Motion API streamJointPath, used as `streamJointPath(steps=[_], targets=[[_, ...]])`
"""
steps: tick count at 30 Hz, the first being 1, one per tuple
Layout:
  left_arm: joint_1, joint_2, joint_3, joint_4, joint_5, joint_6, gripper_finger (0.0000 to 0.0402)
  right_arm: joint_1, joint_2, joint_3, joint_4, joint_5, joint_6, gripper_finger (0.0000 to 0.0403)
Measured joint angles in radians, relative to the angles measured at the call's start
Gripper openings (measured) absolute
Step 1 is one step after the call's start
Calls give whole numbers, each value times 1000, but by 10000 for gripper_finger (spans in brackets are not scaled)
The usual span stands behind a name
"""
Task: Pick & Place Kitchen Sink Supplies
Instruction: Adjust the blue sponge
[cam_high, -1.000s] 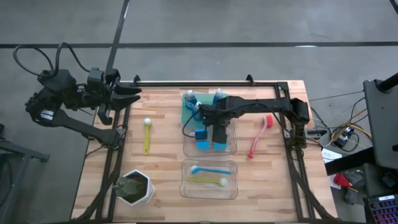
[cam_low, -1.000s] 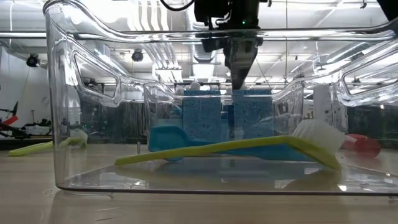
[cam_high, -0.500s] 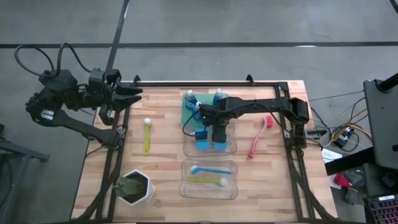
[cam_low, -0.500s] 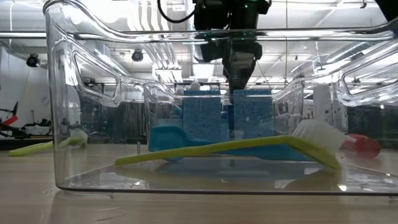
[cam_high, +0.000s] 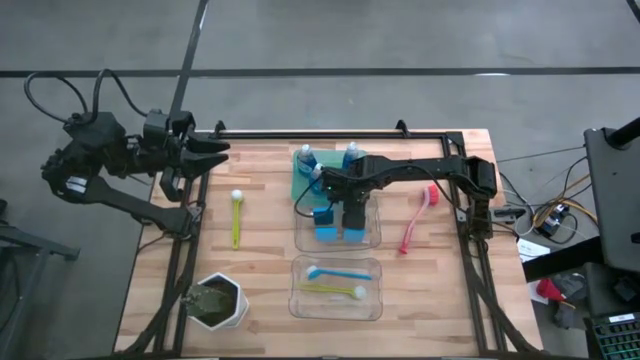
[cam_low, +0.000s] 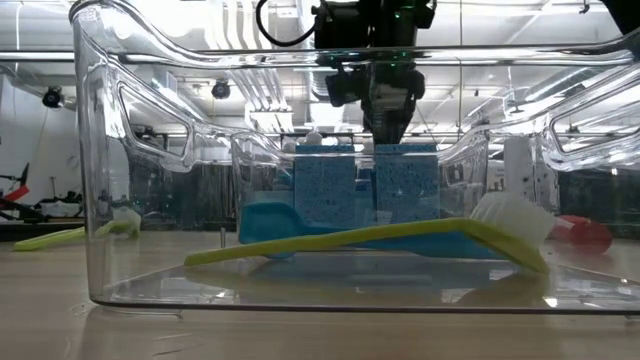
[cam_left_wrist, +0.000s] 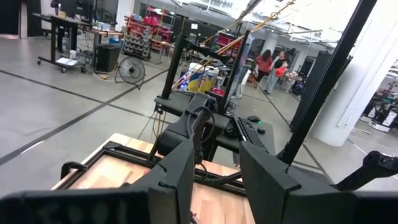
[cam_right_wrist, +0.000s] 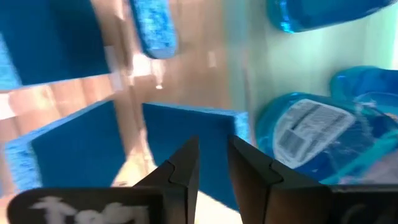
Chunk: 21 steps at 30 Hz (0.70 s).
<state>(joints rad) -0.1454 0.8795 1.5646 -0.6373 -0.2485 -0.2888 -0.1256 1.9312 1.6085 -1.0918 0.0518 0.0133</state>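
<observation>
From above I see my right gripper (cam_high: 347, 205) near the centre of the frame, over a clear bin (cam_high: 372, 240) that holds upright blue sponges (cam_high: 326, 225). Just above that bin sits a green tray (cam_high: 298, 180) with blue bottles (cam_high: 306, 157) in it. Below, in the lower centre, a second clear bin (cam_high: 372, 300) holds a blue brush (cam_high: 338, 272) and a yellow-green brush (cam_high: 335, 291). Right of centre a pink-red brush (cam_high: 416, 224) lies on the wooden table (cam_high: 260, 270); left of centre lies another yellow-green brush (cam_high: 236, 218). A white pot of greenery (cam_high: 217, 301) stands at lower left. My left gripper (cam_high: 212, 152) waits, fingers apart, at the table's upper left edge.
</observation>
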Motion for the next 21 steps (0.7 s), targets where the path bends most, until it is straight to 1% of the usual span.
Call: streamJointPath(steps=[3, 12, 16, 21], targets=[[0, 0, 0, 0, -2, 3, 122, 0, 0, 0, -2, -37, 2, 70], [0, 0, 0, 0, -4, 4, 122, 0, -1, 0, -3, -42, 11, 50], [0, 0, 0, 0, -4, 5, 122, 0, -9, 1, -5, -20, 14, 53], [0, 0, 0, 0, -4, 6, 122, 1, -11, 1, -4, 33, 8, 72]])
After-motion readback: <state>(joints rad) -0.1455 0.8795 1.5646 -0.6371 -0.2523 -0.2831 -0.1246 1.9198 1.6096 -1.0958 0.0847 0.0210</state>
